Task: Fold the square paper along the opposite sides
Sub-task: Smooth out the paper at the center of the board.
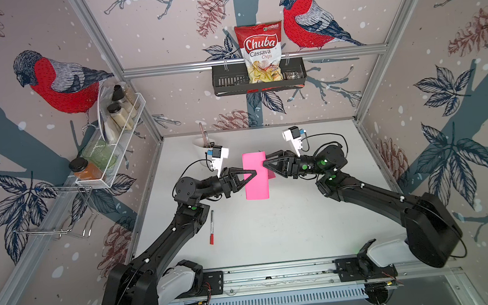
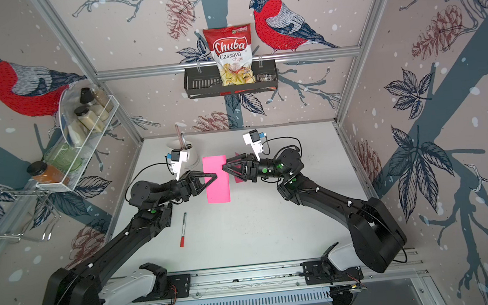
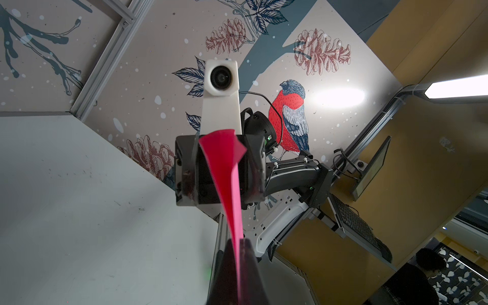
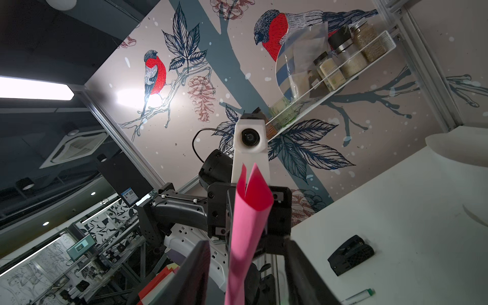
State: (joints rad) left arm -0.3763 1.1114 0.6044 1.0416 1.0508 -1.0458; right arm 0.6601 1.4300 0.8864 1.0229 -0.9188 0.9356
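Observation:
The pink square paper [image 1: 256, 185] [image 2: 217, 188] hangs above the table between the two arms, bent over into a narrow loop. My left gripper [image 1: 253, 173] [image 2: 214, 177] is shut on the paper's two brought-together edges; in the left wrist view its black fingers [image 3: 229, 266] pinch the pink sheet [image 3: 224, 163]. My right gripper [image 1: 264, 163] [image 2: 224, 167] stands open around the rounded fold side. In the right wrist view the paper [image 4: 248, 224] runs between the right gripper's [image 4: 245, 277] spread fingers [image 4: 195, 272] without being clamped.
A red-capped marker [image 1: 211, 227] lies on the white table [image 1: 274, 232] by the left arm. A white cup [image 1: 203, 147] with a utensil stands at the back left. A small black object [image 4: 351, 254] lies on the table. Wall racks hold jars [image 1: 119, 116] and a chips bag [image 1: 259, 52].

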